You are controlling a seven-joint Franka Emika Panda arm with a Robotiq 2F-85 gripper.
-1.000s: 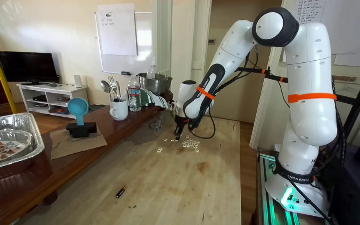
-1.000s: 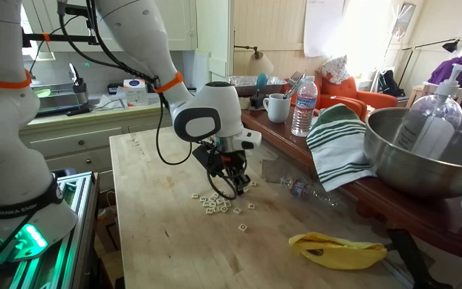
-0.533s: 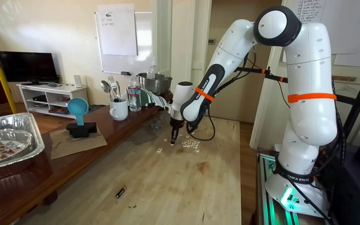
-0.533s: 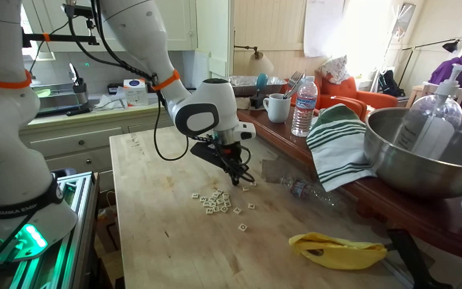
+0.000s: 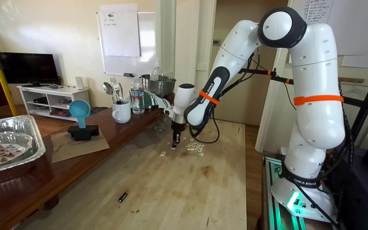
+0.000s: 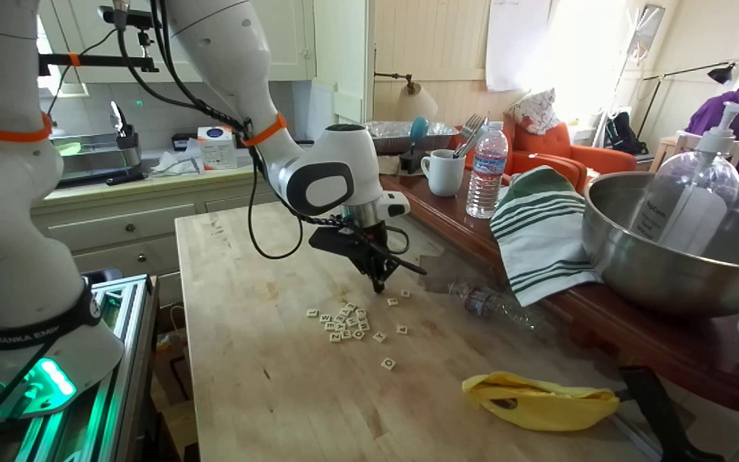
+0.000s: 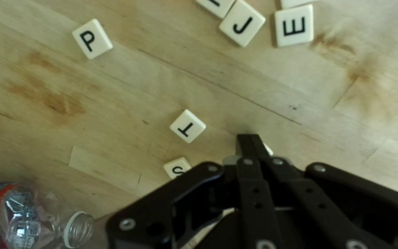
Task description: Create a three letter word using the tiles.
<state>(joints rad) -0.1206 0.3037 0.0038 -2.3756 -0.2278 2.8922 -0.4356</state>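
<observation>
Small cream letter tiles lie on the wooden table [image 6: 292, 398]. Most are heaped in a pile [image 6: 346, 324], also in an exterior view [image 5: 195, 147]. A few lie apart: O [image 6: 388, 364], P [image 7: 92, 38], T [image 7: 188, 126] and S [image 7: 177, 167]. E [image 7: 294, 26] and J [image 7: 242, 22] show at the top of the wrist view. My gripper [image 7: 249, 138] is shut, its fingertips together, down at the table just right of T in the wrist view. A mostly hidden tile [image 7: 268, 149] shows beside the fingertips; its letter is hidden. The gripper shows in both exterior views [image 5: 175, 145] [image 6: 378, 287].
A clear plastic bottle [image 6: 494, 306] lies near the raised brown ledge [image 5: 133, 127]. A yellow banana-shaped pouch [image 6: 539, 401] and a black handle [image 6: 661, 417] lie on the table. A battery [image 5: 123, 195] lies on it too. The ledge holds a mug [image 5: 121, 112] and a steel bowl [image 6: 680, 250].
In an exterior view my gripper has moved left and lower; a tile at its tip has shifted slightly left. T shows fully now in an exterior view where the gripper partly covered it before.
</observation>
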